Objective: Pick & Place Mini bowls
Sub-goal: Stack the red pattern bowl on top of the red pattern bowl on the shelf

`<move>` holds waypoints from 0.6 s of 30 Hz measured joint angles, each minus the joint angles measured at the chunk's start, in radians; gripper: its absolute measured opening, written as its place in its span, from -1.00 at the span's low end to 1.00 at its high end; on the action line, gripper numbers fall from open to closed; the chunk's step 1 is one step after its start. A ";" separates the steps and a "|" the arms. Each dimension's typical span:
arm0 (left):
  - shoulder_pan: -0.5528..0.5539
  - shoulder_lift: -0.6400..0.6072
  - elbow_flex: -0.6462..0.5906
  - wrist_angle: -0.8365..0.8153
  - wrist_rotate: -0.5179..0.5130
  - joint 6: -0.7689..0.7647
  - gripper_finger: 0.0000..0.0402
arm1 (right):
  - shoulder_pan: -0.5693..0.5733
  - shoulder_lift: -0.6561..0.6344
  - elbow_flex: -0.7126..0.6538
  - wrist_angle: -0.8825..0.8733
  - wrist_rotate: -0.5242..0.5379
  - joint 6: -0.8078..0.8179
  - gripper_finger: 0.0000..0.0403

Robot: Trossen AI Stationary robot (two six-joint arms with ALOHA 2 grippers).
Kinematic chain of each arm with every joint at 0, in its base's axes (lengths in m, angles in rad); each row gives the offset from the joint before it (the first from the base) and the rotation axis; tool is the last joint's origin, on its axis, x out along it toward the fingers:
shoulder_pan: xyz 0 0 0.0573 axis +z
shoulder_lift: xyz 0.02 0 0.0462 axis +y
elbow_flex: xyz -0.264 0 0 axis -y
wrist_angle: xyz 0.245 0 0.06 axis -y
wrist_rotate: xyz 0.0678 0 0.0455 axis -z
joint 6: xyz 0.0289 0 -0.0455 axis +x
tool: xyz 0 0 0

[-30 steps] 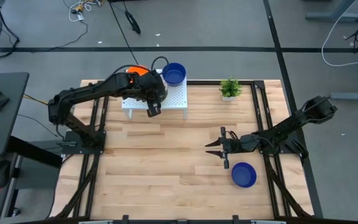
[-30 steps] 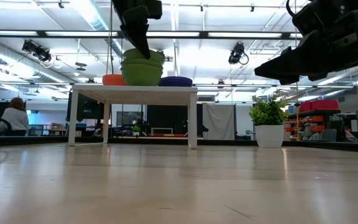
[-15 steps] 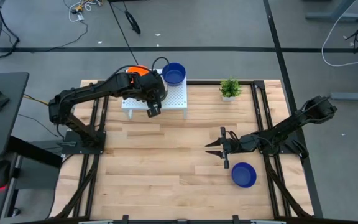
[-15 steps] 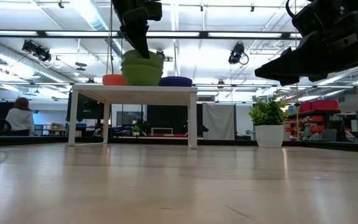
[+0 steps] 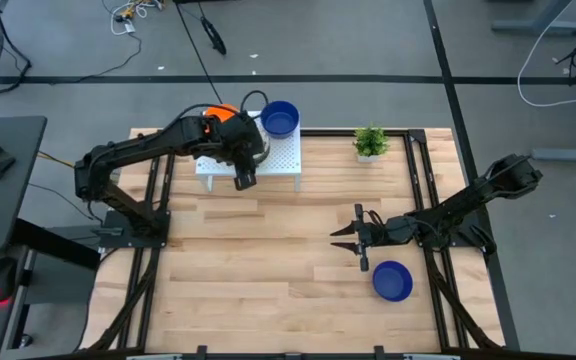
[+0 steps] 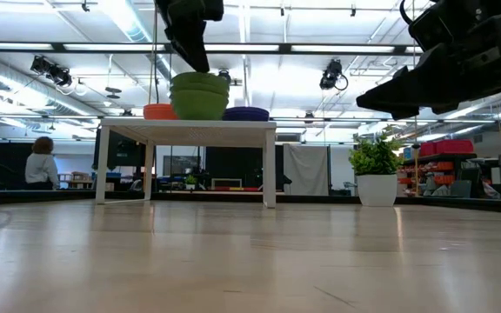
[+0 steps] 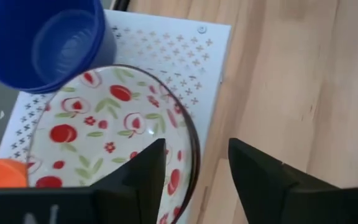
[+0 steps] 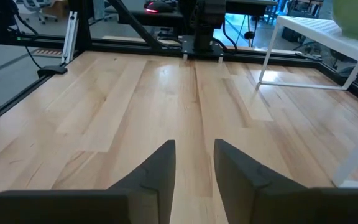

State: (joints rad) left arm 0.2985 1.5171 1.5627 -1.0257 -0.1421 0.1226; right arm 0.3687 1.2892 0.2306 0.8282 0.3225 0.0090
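A white perforated rack (image 5: 268,160) stands at the table's far side. Mini bowls rest on it: a blue one (image 5: 280,119), an orange one (image 5: 218,112), and a white one with a red pattern inside (image 7: 107,124), which looks green from the side (image 6: 200,97) and is stacked on other green bowls. My left gripper (image 7: 194,168) hovers open just above the patterned bowl. One finger stands over the bowl's inside and the other outside its rim (image 7: 191,140), neither touching it. Another blue mini bowl (image 5: 392,281) sits on the table near my right gripper (image 5: 353,243), which is open and holds nothing.
A small potted plant (image 5: 371,142) stands at the far edge, right of the rack. Bare wooden table (image 8: 166,93) stretches between the rack and my right gripper. A person (image 6: 40,161) shows in the room beyond.
My left gripper has opened and let go of the patterned bowl's rim. The bowl has settled level on the stack.
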 joint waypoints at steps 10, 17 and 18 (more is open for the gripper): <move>0.004 -0.034 0.000 -0.021 0.003 -0.007 -0.58 | 0.000 0.000 0.000 -0.001 0.000 0.000 -0.44; 0.007 -0.019 0.000 -0.003 0.002 0.013 -0.95 | 0.000 0.000 0.000 -0.008 0.000 0.002 -0.44; 0.008 -0.018 0.000 -0.005 0.002 0.013 -0.95 | 0.000 0.000 0.000 -0.008 0.000 0.002 -0.44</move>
State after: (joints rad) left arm 0.3062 1.4994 1.5627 -1.0306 -0.1406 0.1353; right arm 0.3683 1.2892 0.2306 0.8205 0.3229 0.0109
